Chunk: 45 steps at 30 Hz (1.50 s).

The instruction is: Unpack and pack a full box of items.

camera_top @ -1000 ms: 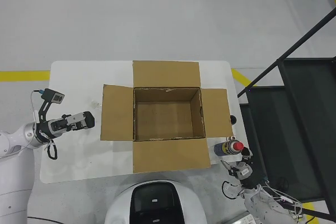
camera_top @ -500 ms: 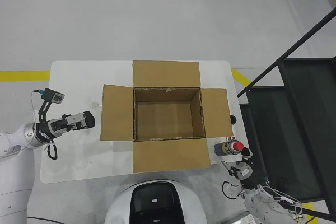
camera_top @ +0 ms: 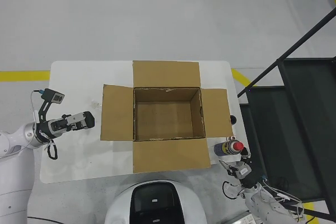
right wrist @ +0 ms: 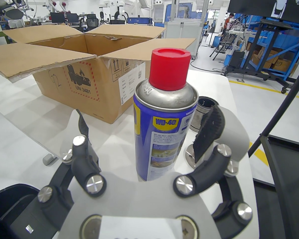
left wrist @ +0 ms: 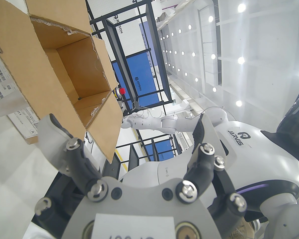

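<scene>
Left hand (camera_top: 88, 120), fingers apart and empty, sits over the table (camera_top: 73, 84), left of the box (camera_top: 116, 120). The box stands open with its flaps spread and nothing inside, so unpacking appears finished and repacking not begun. A spray can (camera_top: 228, 148) stands upright near the box's right flap, between the spread fingers of the right hand (camera_top: 238, 167), apparently unclamped.

The white counter (camera_top: 73, 162) stands on a pale grey floor (camera_top: 73, 28) crossed by a yellow line (camera_top: 17, 75), with a black metal rack (camera_top: 302, 112) just beside its right end. Overhead, a high white ceiling (left wrist: 264, 38) carries rows of round lights (left wrist: 241, 7). Farther off are blue panels (left wrist: 142, 75), office chairs (right wrist: 92, 21) and racks of boxes (right wrist: 271, 60).
</scene>
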Motion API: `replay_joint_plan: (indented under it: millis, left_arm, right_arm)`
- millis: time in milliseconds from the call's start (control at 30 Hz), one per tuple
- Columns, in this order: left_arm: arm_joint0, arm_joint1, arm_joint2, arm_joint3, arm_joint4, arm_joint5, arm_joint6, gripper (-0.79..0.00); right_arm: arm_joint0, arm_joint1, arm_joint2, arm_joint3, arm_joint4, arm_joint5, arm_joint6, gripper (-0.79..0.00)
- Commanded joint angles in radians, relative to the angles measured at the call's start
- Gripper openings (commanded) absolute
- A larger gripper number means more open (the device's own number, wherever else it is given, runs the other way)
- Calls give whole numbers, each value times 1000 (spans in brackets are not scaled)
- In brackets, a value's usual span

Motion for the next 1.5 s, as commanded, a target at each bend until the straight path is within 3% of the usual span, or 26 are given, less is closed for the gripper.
replay_joint_plan:
  millis: [0, 267, 500, 533, 567, 600, 900, 1100, 1267, 1467]
  left_arm:
    - [0, 0, 0, 0, 0, 0, 0, 0]
    - [0, 0, 0, 0, 0, 0, 0, 0]
    - [0, 0, 0, 0, 0, 0, 0, 0]
    - [0, 0, 0, 0, 0, 0, 0, 0]
    - [0, 0, 0, 0, 0, 0, 0, 0]
    - [0, 0, 0, 0, 0, 0, 0, 0]
    - [0, 0, 0, 0, 0, 0, 0, 0]
    - [0, 0, 0, 0, 0, 0, 0, 0]
    - [0, 0, 0, 0, 0, 0, 0, 0]
    - [0, 0, 0, 0, 0, 0, 0, 0]
  right_arm:
    - [-2, 2, 8, -10, 0, -2, 24, 0]
    - [32, -10, 9, -5, 29, -39, 161, 0]
    - [58, -25, 7, 13, 59, -57, 210, 0]
    - [62, -26, 6, 16, 58, -69, 215, -206]
    - [65, -27, 7, 24, 63, -72, 221, -523]
    - [69, -29, 8, 29, 67, -74, 226, -785]
    - [73, -39, 18, 66, 83, -65, 200, -785]
    - [33, -31, 37, 32, 53, -60, 107, -785]
    - [-62, 2, 98, -96, -23, -4, 23, -785]
    - [-232, 47, 236, -367, -71, 121, 81, -785]
